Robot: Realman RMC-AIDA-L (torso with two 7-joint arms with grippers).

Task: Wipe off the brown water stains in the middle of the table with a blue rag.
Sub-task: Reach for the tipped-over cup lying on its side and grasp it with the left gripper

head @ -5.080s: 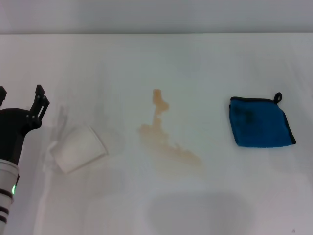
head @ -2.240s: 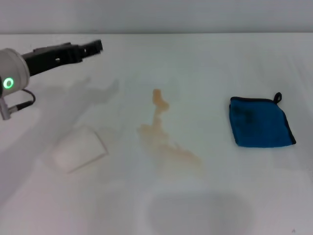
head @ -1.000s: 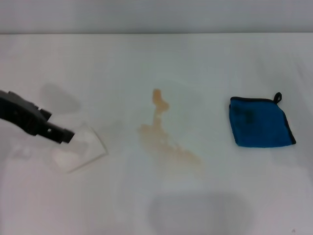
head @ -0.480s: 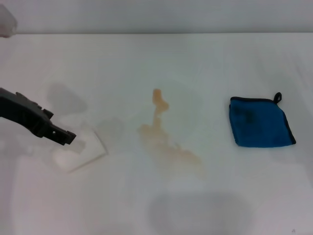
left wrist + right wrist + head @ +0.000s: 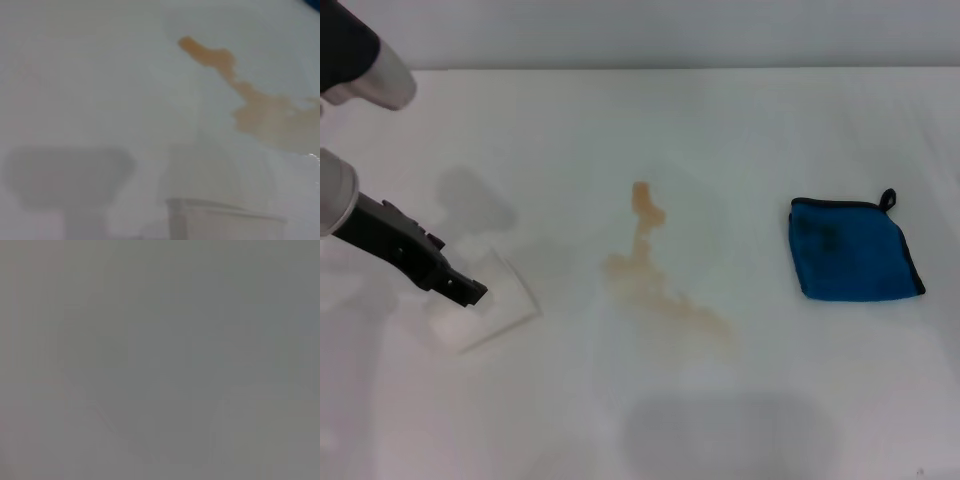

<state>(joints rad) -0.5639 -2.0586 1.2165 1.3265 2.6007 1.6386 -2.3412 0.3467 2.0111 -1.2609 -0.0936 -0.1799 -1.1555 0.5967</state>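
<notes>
The brown water stains (image 5: pixel 655 275) are a pale orange-brown streak in the middle of the white table (image 5: pixel 720 120). They also show in the left wrist view (image 5: pixel 250 102). The blue rag (image 5: pixel 853 250) lies flat on the right of the table, its black loop at the far corner. My left gripper (image 5: pixel 468 291) reaches in from the left, low over the table and far from the rag. Its tip is above a white cup (image 5: pixel 500 303) lying on its side. The right gripper is out of view, and the right wrist view shows only plain grey.
The white cup lies left of the stain; its rim shows at the lower edge of the left wrist view (image 5: pixel 225 217). My left arm's upper links (image 5: pixel 360 60) fill the far left corner. The table's far edge (image 5: pixel 640 68) runs across the top.
My left gripper has crept a little right and toward me, above the cup. The arm's upper links have come into the far left corner. Rag and stain have not moved.
</notes>
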